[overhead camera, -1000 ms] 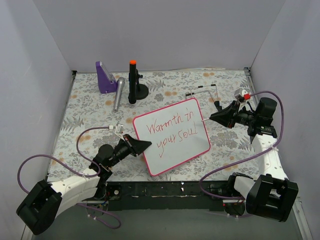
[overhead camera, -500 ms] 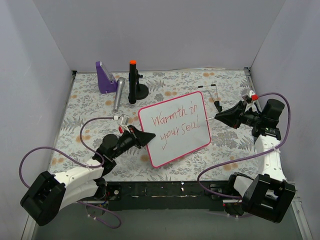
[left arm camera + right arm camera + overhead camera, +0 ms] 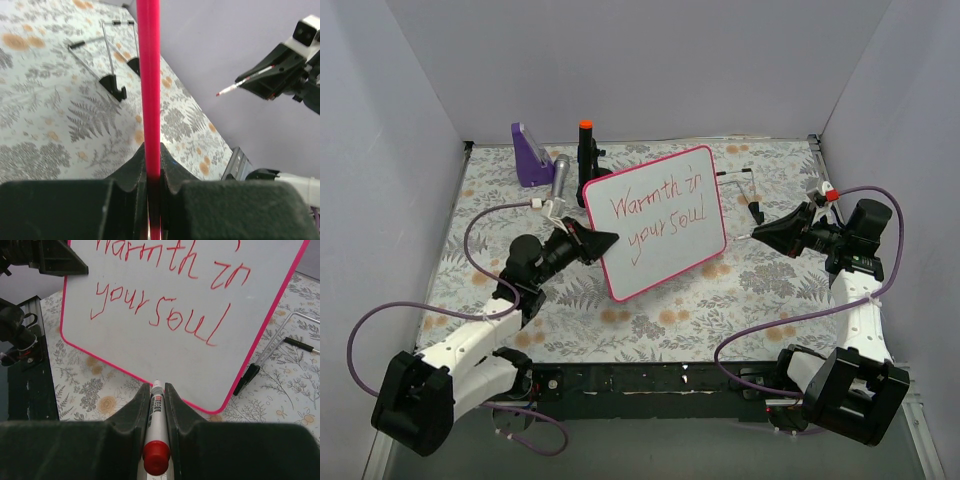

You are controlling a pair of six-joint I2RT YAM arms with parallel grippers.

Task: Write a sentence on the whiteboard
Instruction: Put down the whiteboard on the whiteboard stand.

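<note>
The whiteboard (image 3: 655, 222), white with a pink frame, is held up off the table, tilted with its face toward the right arm. The sentence (image 3: 658, 213), red script reading "Warmth in your soul" in two lines, is on it. My left gripper (image 3: 608, 241) is shut on the board's left edge; in the left wrist view the pink frame (image 3: 149, 75) runs edge-on between the jaws. My right gripper (image 3: 758, 236) is shut on a red-capped marker (image 3: 156, 425), tip pointing at the board, a short gap off its right edge. The board (image 3: 200, 360) fills the upper middle of the right wrist view.
A purple block (image 3: 530, 155), a silver cylinder (image 3: 557, 186) and a black stand with an orange top (image 3: 586, 152) sit at the back left. A wire easel (image 3: 740, 188) lies on the floral table behind the board's right side; it also shows in the left wrist view (image 3: 112, 75).
My left gripper has lifted the whiteboard off the table and carried it back and left, tilting it more upright. My right gripper with the marker has drawn back only slightly to the right.
</note>
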